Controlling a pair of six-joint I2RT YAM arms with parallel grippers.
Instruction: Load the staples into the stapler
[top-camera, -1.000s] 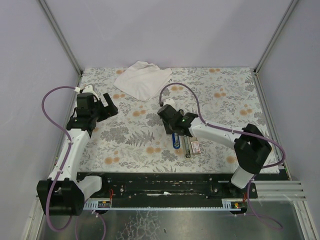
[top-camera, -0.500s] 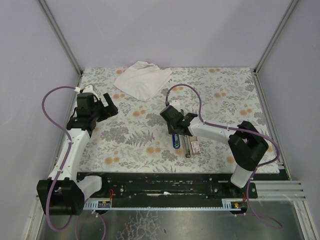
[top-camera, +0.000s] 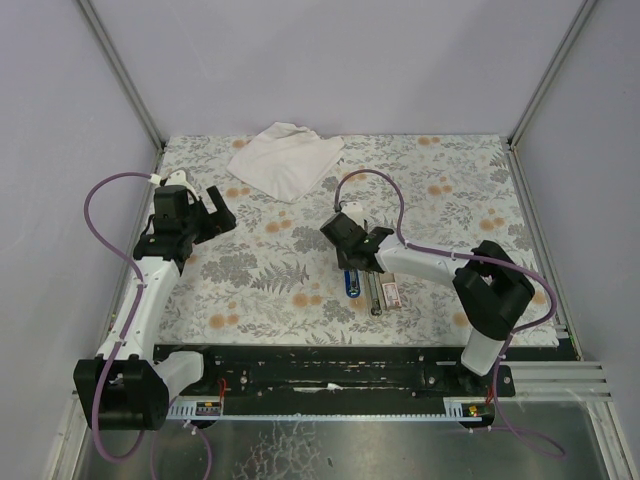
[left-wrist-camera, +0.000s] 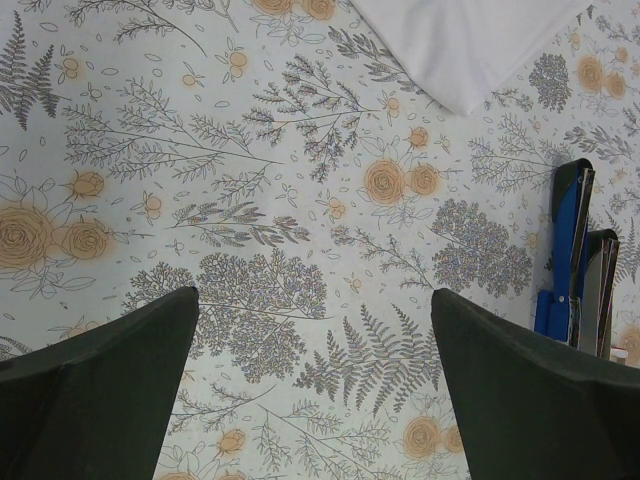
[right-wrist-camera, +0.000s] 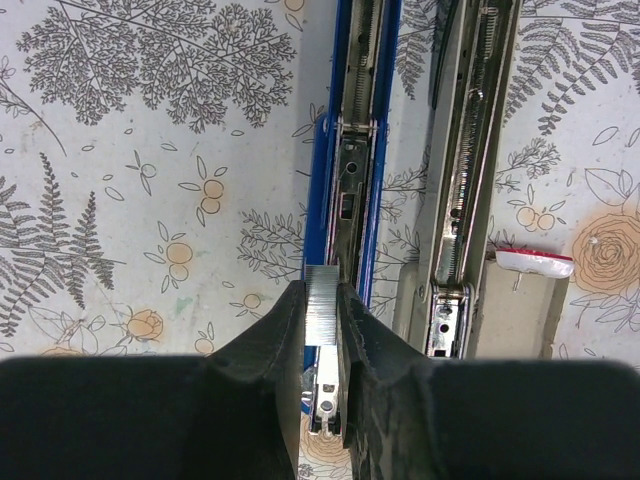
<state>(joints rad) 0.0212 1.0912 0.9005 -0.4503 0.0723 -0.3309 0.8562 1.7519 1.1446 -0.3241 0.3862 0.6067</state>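
Our right arm's elbow has swung inward since a second ago. Our right gripper (right-wrist-camera: 322, 330) pinches a ribbed, silvery staple strip (right-wrist-camera: 321, 300) just over the open metal channel of the blue stapler (right-wrist-camera: 355, 150). Our left gripper (left-wrist-camera: 315, 300) gapes wide above the floral tablecloth (left-wrist-camera: 300, 150).

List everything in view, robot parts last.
floral-patterned table cover: one, white with grey and orange flowers, under everything
crumpled white cloth: one, white, far edge, left of centre
blue stapler: one, blue, opened flat, centre-right
grey metal stapler: one, grey, opened flat, right beside the blue one
small flat staple box: one, pink-red and white label, right of the grey stapler
silvery staple strip: one, silver, over the blue stapler
left pincer: one, black, open, empty, over the table's left
right pincer: one, black, shut on the staple strip
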